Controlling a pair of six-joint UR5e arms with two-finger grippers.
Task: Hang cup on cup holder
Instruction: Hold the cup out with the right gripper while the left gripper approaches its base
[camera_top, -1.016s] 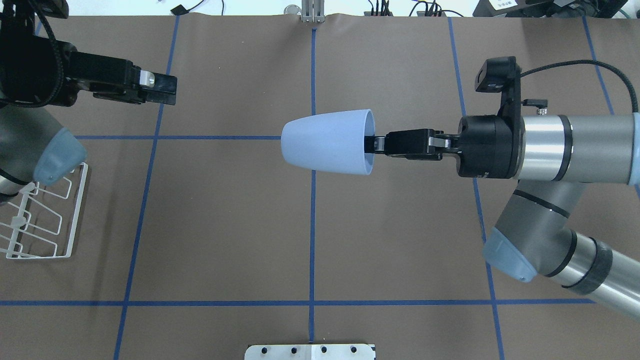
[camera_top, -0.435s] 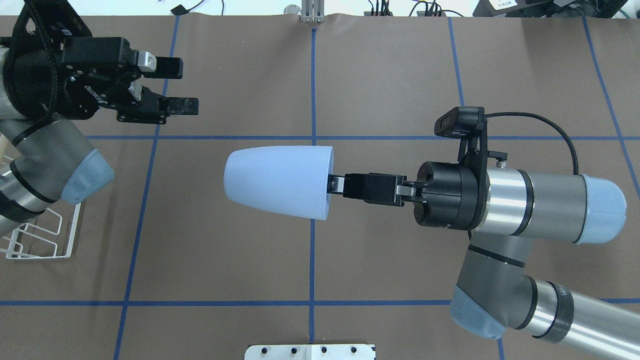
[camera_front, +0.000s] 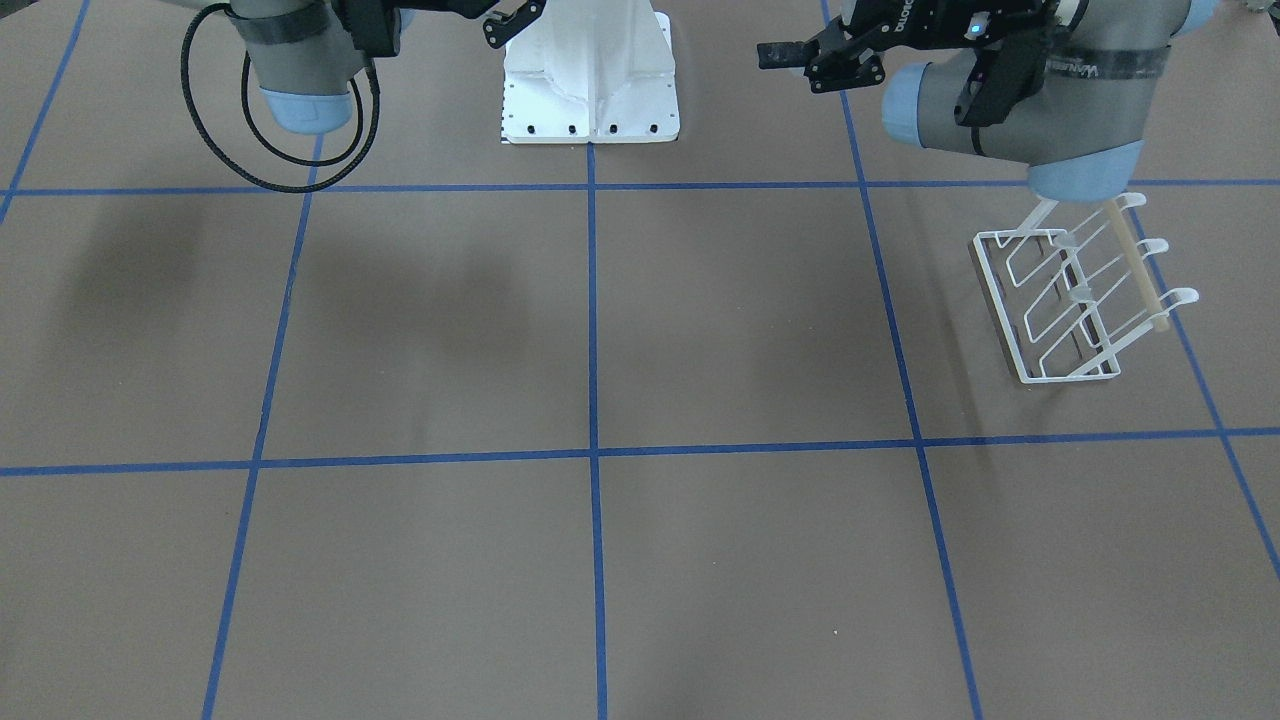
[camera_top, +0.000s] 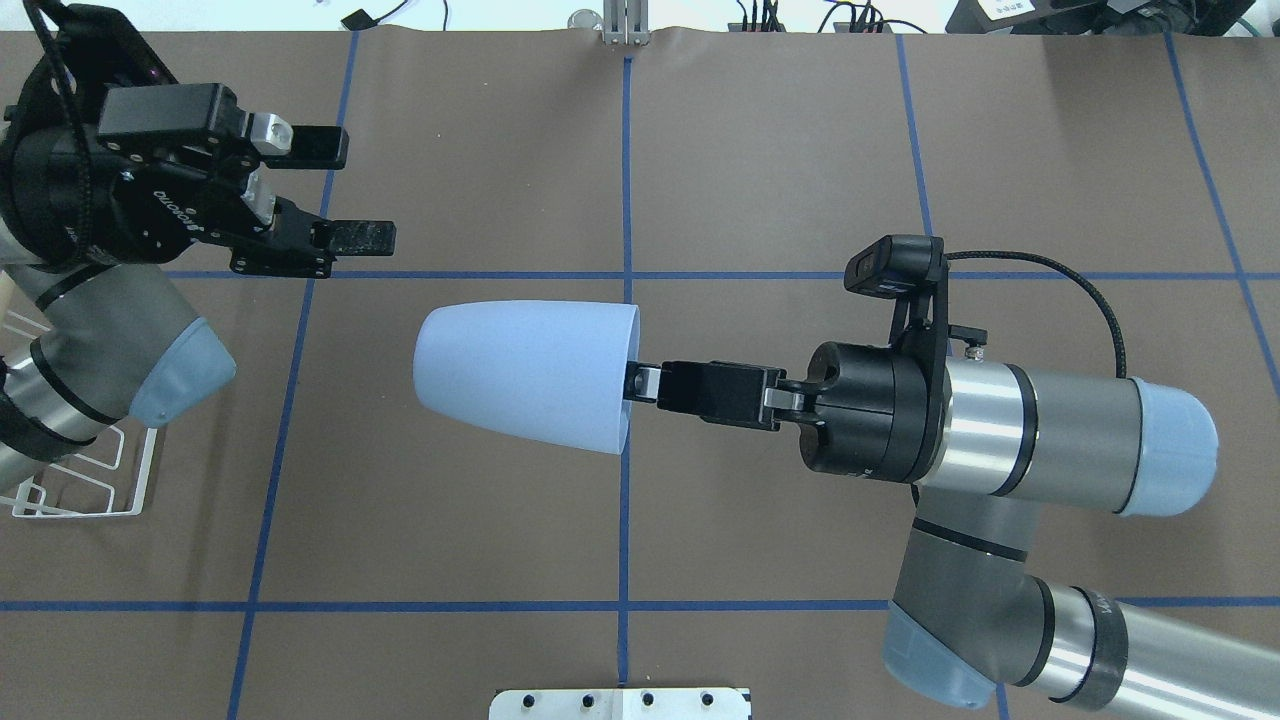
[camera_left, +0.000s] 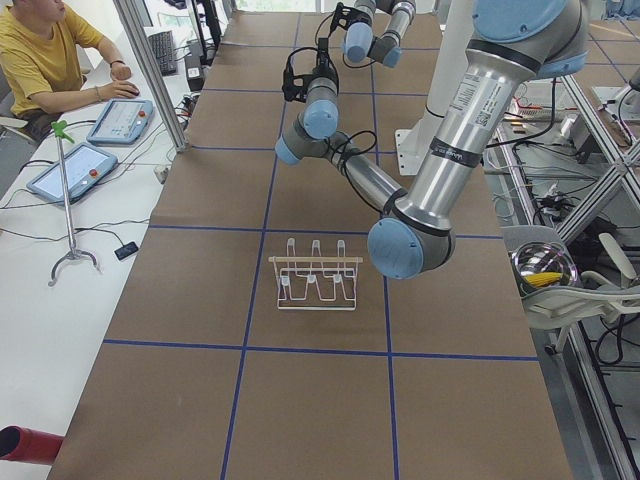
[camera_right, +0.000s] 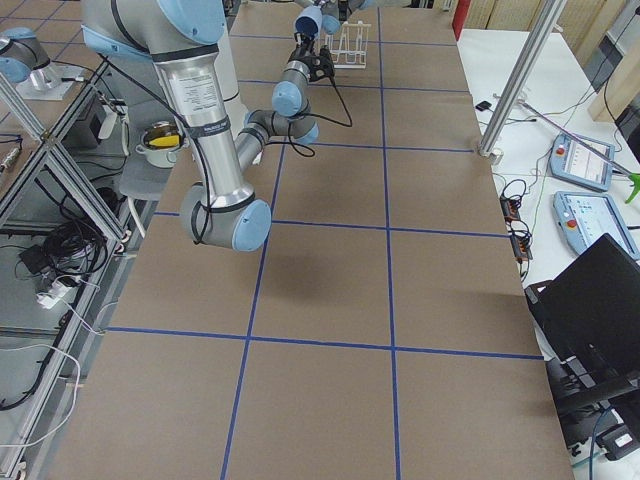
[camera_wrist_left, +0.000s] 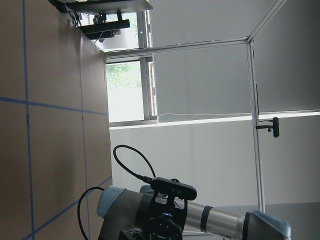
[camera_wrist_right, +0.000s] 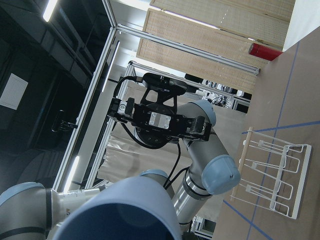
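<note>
While the brown table (camera_top: 800, 150) with its blue tape grid fills the overhead view, the right arm (camera_top: 1050, 440) reaches across its middle and the left arm (camera_top: 110, 330) bends over its left end. The white wire cup holder (camera_front: 997, 310) stands on the table, partly under the left arm's elbow. The light blue cup (camera_top: 525, 375) lies level in the air, base towards the left arm. The right gripper (camera_top: 640, 382) is clamped on its rim. The left gripper (camera_top: 355, 192) is spread wide, empty, near the cup's base but apart.
</note>
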